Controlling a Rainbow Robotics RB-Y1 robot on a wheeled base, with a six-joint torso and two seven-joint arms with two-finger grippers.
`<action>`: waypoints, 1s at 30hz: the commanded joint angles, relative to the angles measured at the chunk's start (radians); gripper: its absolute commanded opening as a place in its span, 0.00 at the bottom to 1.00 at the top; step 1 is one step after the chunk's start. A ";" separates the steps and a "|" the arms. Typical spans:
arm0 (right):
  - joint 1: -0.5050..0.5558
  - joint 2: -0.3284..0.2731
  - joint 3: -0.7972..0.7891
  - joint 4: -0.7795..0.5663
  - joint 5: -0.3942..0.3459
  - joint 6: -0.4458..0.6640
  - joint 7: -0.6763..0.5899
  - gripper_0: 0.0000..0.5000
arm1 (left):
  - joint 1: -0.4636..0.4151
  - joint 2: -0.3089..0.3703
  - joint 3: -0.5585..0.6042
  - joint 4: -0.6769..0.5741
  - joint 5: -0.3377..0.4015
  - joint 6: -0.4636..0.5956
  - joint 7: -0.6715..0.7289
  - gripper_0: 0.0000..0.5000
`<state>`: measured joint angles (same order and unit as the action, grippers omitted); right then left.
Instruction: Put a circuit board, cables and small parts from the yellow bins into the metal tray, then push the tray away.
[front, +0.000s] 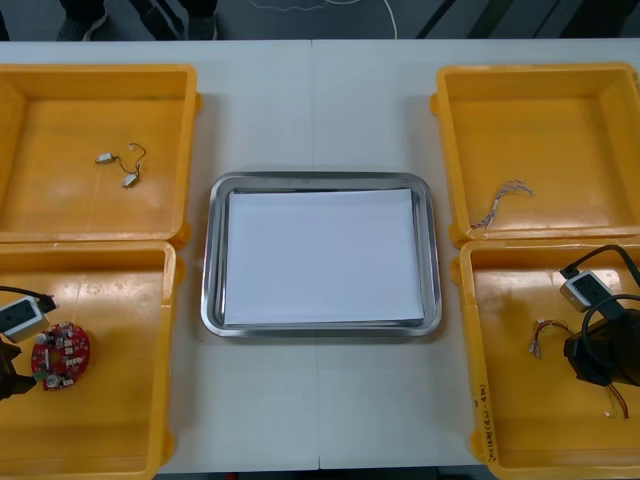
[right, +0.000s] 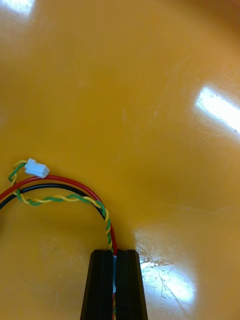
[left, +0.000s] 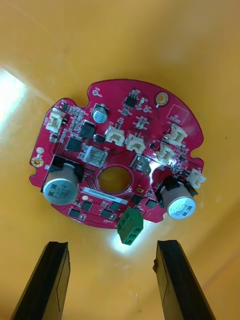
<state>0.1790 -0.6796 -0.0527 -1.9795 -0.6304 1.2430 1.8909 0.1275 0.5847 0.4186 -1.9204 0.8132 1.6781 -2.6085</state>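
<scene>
Well, four yellow bins flank one metal tray; one round red circuit board lies in the near-left bin, just beyond the left gripper, whose fingers stand spread with nothing between them; the right gripper, in the near-right bin, is pinched tight on one red and yellow cable; two small metal parts lie in the far-left bin, one twisted blue and white cable in the far-right bin.
</scene>
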 joint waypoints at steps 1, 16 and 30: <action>-0.019 0.011 -0.032 -0.007 -0.054 0.041 0.024 0.00 | 0.040 0.038 -0.020 -0.006 -0.006 -0.023 -0.097 1.00; -0.098 -0.025 -0.124 -0.136 -0.242 0.323 -0.173 0.00 | 0.058 -0.006 -0.029 -0.008 -0.028 -0.061 -0.097 1.00; -0.200 -0.063 -0.116 -0.294 -0.308 0.539 -0.607 0.00 | 0.073 -0.006 -0.067 -0.006 -0.031 -0.095 -0.097 1.00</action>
<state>0.0174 -0.7061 -0.1521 -2.2193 -0.9220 1.7514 1.3402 0.1634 0.5839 0.3705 -1.9189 0.7917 1.5959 -2.6085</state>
